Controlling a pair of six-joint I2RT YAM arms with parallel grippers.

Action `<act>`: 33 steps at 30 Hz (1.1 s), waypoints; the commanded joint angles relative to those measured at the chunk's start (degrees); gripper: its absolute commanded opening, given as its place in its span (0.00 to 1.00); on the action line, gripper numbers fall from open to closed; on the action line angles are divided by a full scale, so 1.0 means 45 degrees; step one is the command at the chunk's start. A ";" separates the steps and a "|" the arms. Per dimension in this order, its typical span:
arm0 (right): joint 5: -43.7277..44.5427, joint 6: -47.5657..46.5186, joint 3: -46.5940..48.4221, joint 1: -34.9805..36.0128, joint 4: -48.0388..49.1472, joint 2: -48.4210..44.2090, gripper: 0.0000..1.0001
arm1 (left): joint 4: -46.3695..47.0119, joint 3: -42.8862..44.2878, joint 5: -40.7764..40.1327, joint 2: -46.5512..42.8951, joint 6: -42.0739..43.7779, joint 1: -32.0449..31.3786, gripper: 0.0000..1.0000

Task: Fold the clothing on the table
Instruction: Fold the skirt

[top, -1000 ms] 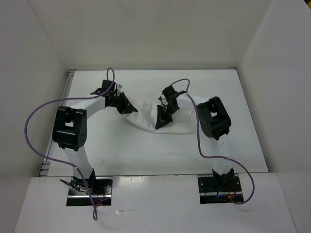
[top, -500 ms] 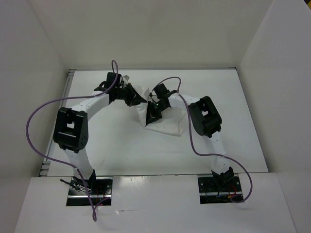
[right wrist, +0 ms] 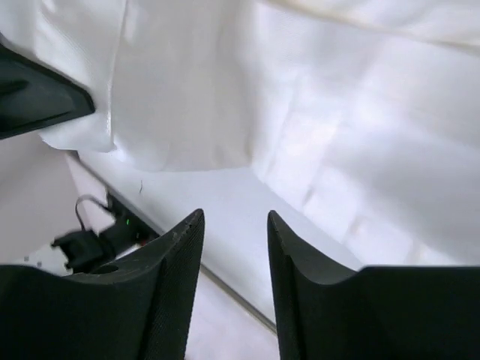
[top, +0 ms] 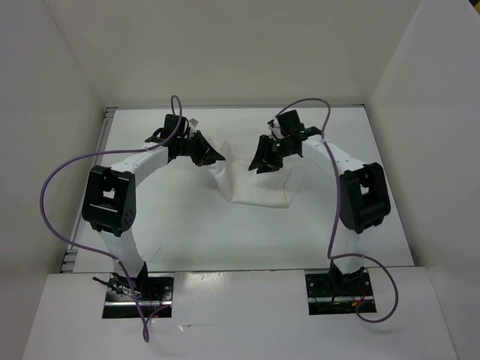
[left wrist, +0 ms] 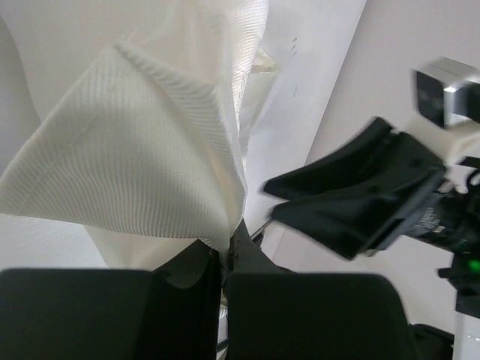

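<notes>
The clothing (top: pixel 259 187) hangs from the clenched left gripper (top: pixel 216 155) and spreads over the table (top: pixel 187 225) toward the right gripper (top: pixel 262 161), whose parted, empty jaws are moving well above the cloth.

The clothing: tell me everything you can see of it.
The clothing is thin white fabric with a fine ribbed weave, creased and partly doubled over. Most lies on the table; one corner is lifted, pinched in the shut left gripper. The open right gripper holds none of it.
</notes>
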 commanded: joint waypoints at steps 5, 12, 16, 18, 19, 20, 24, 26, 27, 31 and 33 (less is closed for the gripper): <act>0.3764 -0.0364 -0.2066 -0.1620 -0.2086 -0.2252 0.46 | 0.0360 0.0023 -0.0027 -0.0683 0.0059 -0.0033 0.00; 0.5233 -0.0130 -0.3161 -0.2169 -0.2341 -0.1688 0.48 | 0.0360 0.0023 -0.0027 -0.0684 0.0176 0.0083 0.00; 0.5233 -0.0012 -0.3474 -0.2169 -0.2009 -0.1122 0.48 | 0.0360 0.0023 0.0090 -0.0802 0.0176 0.0085 0.00; 0.5233 0.0104 -0.3746 -0.2169 -0.1580 -0.0945 0.45 | 0.0360 0.0023 0.0090 -0.0938 0.0176 0.0085 0.00; 0.5117 0.0105 -0.3748 -0.2169 -0.1463 -0.0713 0.42 | 0.0244 0.0023 0.0090 -0.0938 0.0176 0.0085 0.00; 0.5116 0.0105 -0.3902 -0.2169 -0.1268 -0.0401 0.39 | 0.0243 0.0023 0.0090 -0.0938 0.0176 0.0085 0.00; 0.4609 0.0514 -0.4138 -0.2169 -0.0547 0.0011 0.13 | 0.0243 0.0023 0.0246 -0.1056 0.0176 -0.0031 0.00; 0.4453 0.0631 -0.4138 -0.2169 -0.0291 0.0167 0.08 | 0.0243 0.0023 0.0246 -0.1056 0.0176 -0.0208 0.00; 0.4258 0.0632 -0.4138 -0.2169 -0.0038 0.0169 0.06 | 0.0359 0.0023 0.0246 -0.1056 0.0060 -0.0382 0.00; 0.3846 0.0885 -0.3690 -0.2169 0.0081 0.0462 0.04 | 0.0652 0.0023 0.0246 -0.0588 -0.0078 -0.0949 0.00; 0.3711 0.0886 -0.3494 -0.2012 0.0197 0.0597 0.04 | 0.0982 0.0139 0.0246 -0.0431 -0.0389 -0.1184 0.00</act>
